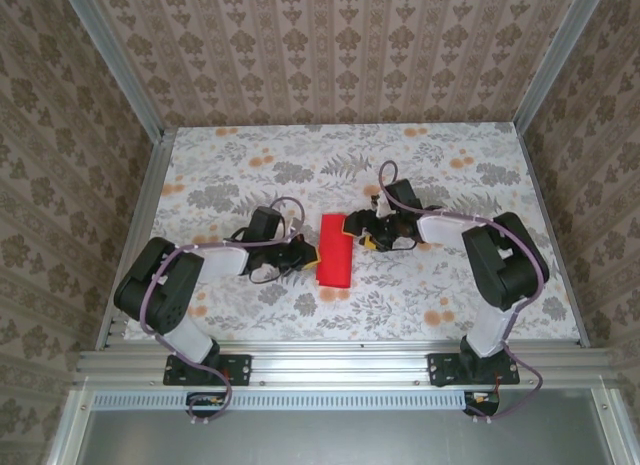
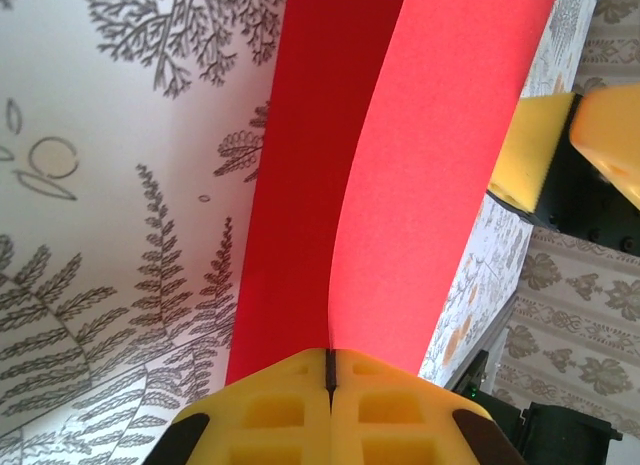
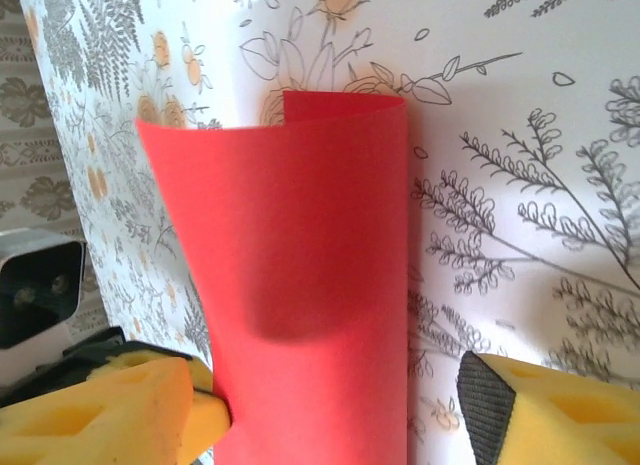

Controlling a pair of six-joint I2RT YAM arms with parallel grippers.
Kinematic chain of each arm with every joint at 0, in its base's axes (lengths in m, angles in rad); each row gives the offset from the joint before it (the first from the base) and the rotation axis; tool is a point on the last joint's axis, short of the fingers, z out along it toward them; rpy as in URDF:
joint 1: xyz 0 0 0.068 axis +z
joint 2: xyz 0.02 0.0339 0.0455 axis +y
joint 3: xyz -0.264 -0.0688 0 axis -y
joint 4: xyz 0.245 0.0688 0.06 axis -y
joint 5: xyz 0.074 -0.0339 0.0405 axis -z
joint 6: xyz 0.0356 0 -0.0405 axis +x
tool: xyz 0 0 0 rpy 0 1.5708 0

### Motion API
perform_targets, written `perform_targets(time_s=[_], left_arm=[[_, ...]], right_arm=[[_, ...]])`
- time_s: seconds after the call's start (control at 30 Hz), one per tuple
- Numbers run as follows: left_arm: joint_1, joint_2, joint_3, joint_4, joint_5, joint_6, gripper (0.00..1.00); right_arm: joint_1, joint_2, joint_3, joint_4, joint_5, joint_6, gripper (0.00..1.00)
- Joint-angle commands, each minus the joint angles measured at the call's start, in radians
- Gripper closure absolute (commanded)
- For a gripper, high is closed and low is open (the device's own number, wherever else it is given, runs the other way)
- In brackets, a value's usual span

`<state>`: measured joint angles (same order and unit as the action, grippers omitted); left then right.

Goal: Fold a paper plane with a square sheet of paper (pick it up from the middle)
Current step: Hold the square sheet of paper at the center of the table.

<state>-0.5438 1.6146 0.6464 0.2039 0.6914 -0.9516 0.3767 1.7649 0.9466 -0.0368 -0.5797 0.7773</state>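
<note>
Counting one paper [image 1: 334, 251], one table [image 1: 450, 165]; tallying two arms, left arm [image 1: 215, 255] and right arm [image 1: 455, 228]; tallying two grippers, left gripper [image 1: 309, 253] and right gripper [image 1: 367, 234].

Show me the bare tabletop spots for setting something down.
Free on the floral-print table: the far strip along the patterned back wall, and the near strip between the folded bright red paper sheet and the metal front rail. Crowded: the centre, where left jaws and right jaws flank the sheet.
</note>
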Motion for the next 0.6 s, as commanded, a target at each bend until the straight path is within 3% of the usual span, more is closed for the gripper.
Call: perform_targets(time_s=[0.0, 0.23, 0.57], left_arm=[[-0.014, -0.015, 0.048, -0.065, -0.006, 0.07, 1.0], [-0.033, 0.04, 0.113, -0.122, -0.006, 0.091, 1.0], [-0.048, 0.088, 0.14, -0.159, -0.022, 0.085, 1.0]], right_arm=[[0.003, -0.079, -0.012, -0.145, 0.094, -0.075, 0.24], [0.065, -0.09, 0.024, -0.273, 0.191, -0.148, 0.27], [0.122, -0.022, 0.077, -0.296, 0.189, -0.17, 0.35]])
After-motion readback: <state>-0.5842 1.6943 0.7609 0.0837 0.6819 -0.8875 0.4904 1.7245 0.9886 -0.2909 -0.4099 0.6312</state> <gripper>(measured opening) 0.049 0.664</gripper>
